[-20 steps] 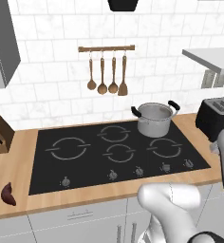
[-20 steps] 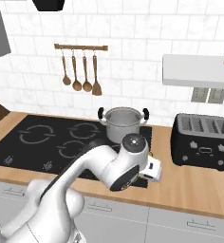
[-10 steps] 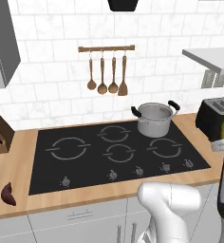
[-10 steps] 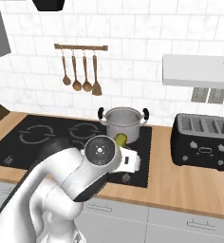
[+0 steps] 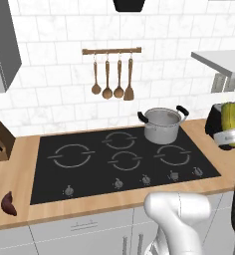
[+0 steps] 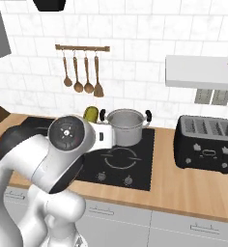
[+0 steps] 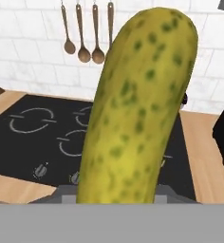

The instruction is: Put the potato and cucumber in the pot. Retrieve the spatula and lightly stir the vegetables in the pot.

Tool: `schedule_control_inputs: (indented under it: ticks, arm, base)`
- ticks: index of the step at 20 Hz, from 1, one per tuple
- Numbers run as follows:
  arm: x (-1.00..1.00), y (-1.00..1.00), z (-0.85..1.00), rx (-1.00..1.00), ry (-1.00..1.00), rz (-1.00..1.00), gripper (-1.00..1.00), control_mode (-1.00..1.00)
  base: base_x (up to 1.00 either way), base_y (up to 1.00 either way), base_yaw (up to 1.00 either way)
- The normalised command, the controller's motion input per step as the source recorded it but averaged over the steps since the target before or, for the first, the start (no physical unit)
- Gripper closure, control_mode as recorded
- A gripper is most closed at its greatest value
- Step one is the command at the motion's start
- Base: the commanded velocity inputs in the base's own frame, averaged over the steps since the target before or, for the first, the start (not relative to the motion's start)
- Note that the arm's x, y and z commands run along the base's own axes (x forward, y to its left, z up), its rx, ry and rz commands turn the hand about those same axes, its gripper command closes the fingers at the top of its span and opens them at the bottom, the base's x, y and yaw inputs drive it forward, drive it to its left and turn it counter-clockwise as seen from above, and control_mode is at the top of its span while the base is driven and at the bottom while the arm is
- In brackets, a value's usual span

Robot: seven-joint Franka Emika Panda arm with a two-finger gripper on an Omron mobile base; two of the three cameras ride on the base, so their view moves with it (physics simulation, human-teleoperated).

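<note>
One cucumber (image 7: 137,109) stands pinched in the gripper (image 7: 115,190), rising tall past the finger tips in the hand view, and we judge the risk is its length — held by one end it could swing or slip out, or clip the rim and tip off beside the pot (image 5: 162,125) rather than in it. The left base view shows the cucumber (image 5: 230,119) right of the pot, with the spatula (image 5: 129,79) on the rail and a reddish root (image 5: 9,203) on the counter (image 5: 20,164) — the right base view puts the cucumber (image 6: 91,115) just left of the pot (image 6: 125,126).
</note>
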Motion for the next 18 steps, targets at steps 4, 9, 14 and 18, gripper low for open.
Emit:
schedule_control_inputs:
  ticks: [4,9,14,18]
  arm:
    - [0.0,0.52,0.58,-0.07,-0.13,0.02,1.0,-1.0]
    - [0.33,0.44,0.1,-0.03,-0.03,-0.04,1.0,-1.0]
    - [0.84,0.09,0.0,-0.01,0.06,-0.03,1.0,-1.0]
    - [0.73,-0.01,-0.08,0.0,0.06,0.0,1.0,-1.0]
  base:
    - [0.0,0.0,0.0]
    - [0.0,0.0,0.0]
    - [0.0,0.0,0.0]
    - [0.0,0.0,0.0]
